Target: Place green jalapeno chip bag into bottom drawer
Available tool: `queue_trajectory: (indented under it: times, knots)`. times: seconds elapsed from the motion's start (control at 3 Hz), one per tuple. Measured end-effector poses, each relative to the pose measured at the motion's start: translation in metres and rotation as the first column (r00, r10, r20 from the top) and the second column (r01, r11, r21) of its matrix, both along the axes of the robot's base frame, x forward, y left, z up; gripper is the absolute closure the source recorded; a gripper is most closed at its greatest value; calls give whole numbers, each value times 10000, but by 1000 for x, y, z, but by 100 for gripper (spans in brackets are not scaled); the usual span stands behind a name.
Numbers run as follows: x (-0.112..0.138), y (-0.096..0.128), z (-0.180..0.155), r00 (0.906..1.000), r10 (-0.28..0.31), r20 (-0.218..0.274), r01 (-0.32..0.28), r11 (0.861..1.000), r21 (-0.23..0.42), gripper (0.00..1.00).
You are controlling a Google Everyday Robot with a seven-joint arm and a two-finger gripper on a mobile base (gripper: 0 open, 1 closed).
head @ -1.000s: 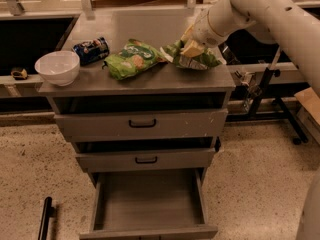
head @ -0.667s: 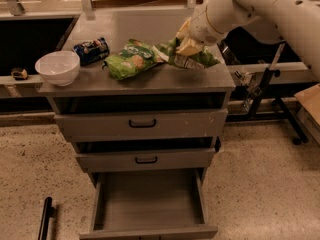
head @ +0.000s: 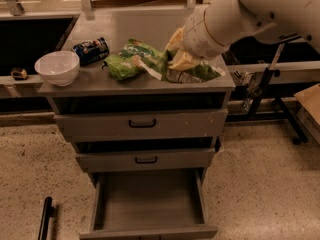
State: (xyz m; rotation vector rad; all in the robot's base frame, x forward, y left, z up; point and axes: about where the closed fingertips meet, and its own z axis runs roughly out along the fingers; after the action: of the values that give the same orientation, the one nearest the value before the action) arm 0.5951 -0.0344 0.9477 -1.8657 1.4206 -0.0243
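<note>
The green jalapeno chip bag point(head: 196, 72) hangs crumpled from my gripper above the right front of the grey cabinet top point(head: 95, 81), pale green with whitish edges. My gripper point(head: 177, 53) comes in from the upper right and holds the bag's left end, fingers closed around the foil, with a green flap pulled up toward the left. The bottom drawer point(head: 150, 198) is pulled open below, with a bare flat grey floor. The two shallower drawers above it point(head: 142, 125) are nearly shut.
A flatter bright-green chip bag point(head: 121, 64) lies just left of the gripper. A dark blue can point(head: 91, 50) and a white bowl point(head: 57, 67) are at the top's left. A black stand point(head: 285, 109) is at the right, a black bar point(head: 45, 219) on the floor at left.
The gripper has moved left with the bag and closer to the bright-green bag, pulling the jalapeno bag up. The view of the cabinet has not changed.
</note>
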Motion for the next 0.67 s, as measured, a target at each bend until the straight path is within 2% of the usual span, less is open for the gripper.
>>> queue_trajectory:
  times: [0.33, 0.67]
  knots:
    - [-45, 2, -14, 9987, -108, -498, 103, 9999, -107, 100]
    - [-71, 16, -13, 10000, 89, 17, -87, 9941, -1077, 100]
